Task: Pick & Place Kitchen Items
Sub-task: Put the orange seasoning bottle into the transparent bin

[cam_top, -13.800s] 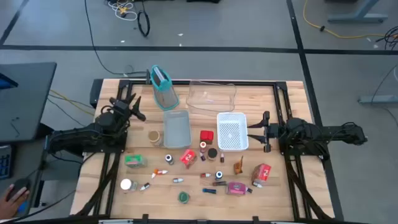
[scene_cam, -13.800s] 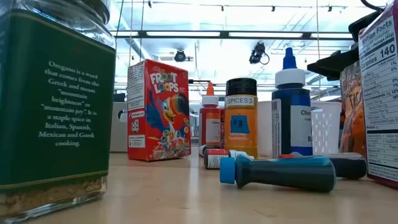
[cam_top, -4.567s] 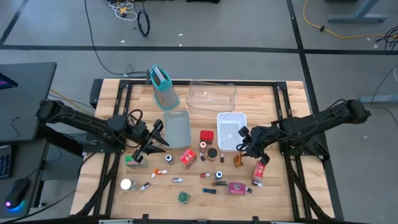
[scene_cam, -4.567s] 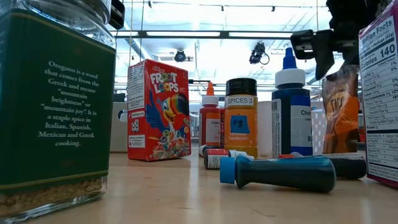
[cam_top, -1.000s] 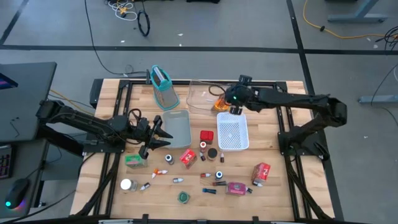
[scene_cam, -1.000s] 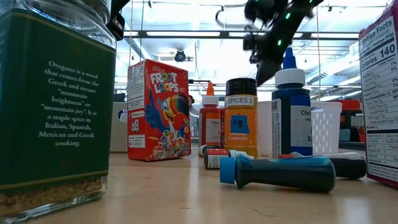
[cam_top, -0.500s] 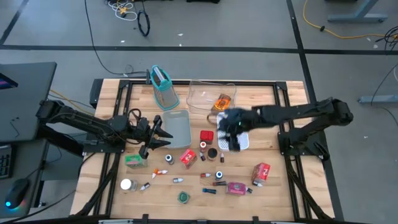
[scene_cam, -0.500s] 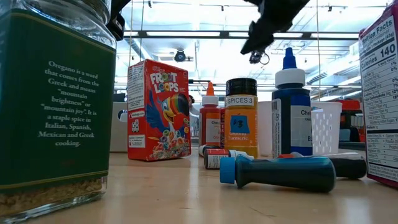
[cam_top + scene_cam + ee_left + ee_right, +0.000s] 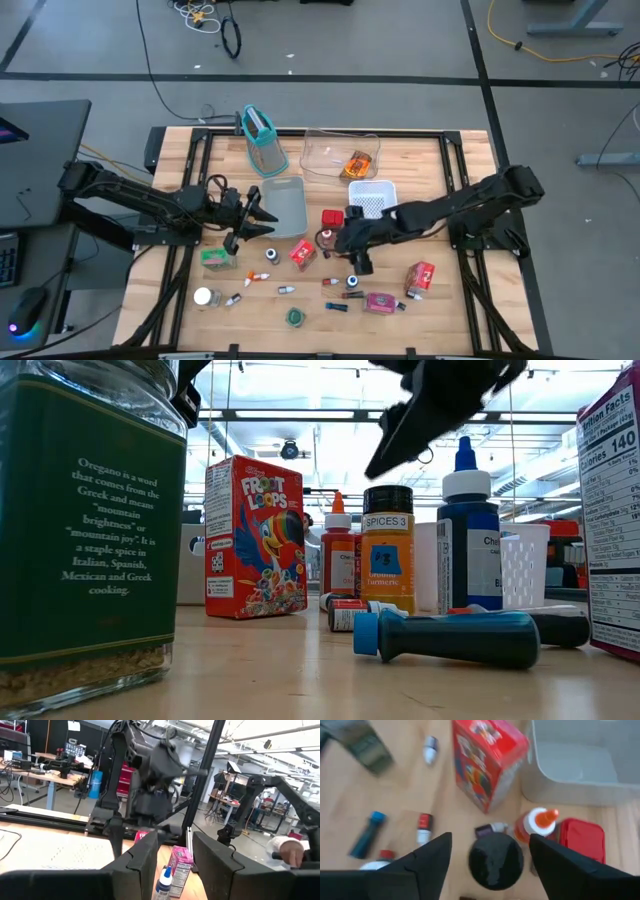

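Hovering over the black-capped spice jar [image 9: 496, 859], my right gripper [image 9: 490, 851] has its fingers spread wide and empty, one to each side of the cap. In the high view this gripper [image 9: 347, 243] sits near the table's middle, amid the scattered kitchen items. To do this pick well, I judge I should centre on the cap, descend straight, and close only once both fingers clear the orange-tipped bottle [image 9: 535, 823], which stands just beside the jar; a skewed approach could topple it or nudge the red cereal box [image 9: 489, 757].

The left gripper [image 9: 252, 220] waits beside the grey tray [image 9: 284, 207], fingers parted and empty, above the green jar [image 9: 217, 259].

Containers, as found:
- Clear bin [image 9: 339, 156]: one orange packet [image 9: 359, 164] inside.
- Grey tray: appears empty.
- White basket [image 9: 372, 196]: partly hidden by my right arm; no contents visible.
- Teal-rimmed holder [image 9: 261, 138]: upright; contents cannot be judged.

Most items remain loose on the table [image 9: 450, 300], including the pink packet [image 9: 379, 302].
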Robot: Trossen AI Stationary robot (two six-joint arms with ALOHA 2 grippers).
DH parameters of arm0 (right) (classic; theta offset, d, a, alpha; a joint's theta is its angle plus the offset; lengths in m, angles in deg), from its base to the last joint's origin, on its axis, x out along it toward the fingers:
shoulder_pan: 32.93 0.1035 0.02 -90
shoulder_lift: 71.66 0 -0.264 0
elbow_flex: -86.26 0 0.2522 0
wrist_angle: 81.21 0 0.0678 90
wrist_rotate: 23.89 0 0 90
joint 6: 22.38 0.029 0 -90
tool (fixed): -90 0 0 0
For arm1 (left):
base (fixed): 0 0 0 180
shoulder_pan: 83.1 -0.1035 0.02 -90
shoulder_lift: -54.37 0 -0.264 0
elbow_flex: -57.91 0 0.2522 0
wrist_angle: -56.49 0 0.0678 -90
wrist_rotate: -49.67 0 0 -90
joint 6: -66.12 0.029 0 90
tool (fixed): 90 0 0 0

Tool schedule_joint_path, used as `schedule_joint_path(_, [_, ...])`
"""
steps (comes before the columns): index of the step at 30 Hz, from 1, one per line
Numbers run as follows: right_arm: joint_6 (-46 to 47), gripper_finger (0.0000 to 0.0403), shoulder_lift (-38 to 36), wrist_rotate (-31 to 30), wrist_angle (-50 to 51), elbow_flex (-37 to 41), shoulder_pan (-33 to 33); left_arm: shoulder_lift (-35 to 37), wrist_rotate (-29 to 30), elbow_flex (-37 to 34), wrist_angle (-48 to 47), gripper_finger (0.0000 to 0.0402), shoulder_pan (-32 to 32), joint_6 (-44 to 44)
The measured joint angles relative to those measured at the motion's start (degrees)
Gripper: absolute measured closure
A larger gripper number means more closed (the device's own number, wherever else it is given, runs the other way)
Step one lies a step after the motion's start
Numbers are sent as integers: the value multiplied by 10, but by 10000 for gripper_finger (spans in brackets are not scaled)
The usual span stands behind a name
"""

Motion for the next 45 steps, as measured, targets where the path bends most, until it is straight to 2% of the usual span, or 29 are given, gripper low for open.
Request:
schedule_joint_path(6, [18, 107, 32, -48, 2, 0, -2, 0, 0, 0, 0, 268, 0, -7])
schedule_joint_path(18, [38, 115, 39, -29, 4, 0, -2, 0, 0, 0, 0, 268, 0, -13])
schedule_joint_path(25, [66, 137, 58, -17, 11, 0, -2, 0, 0, 0, 0, 268, 0, -13])
schedule_joint_path(33, [61, 186, 59, -18, 1, 0, -2, 0, 0, 0, 0, 268, 0, -13])
schedule_joint_path(38, [39, 180, 32, -18, 8, 0, -2, 0, 0, 0, 0, 268, 0, -13])
schedule_joint_path(45, [7, 187, -66, -52, 11, 0, -12, 0, 0, 0, 0, 268, 0, -13])
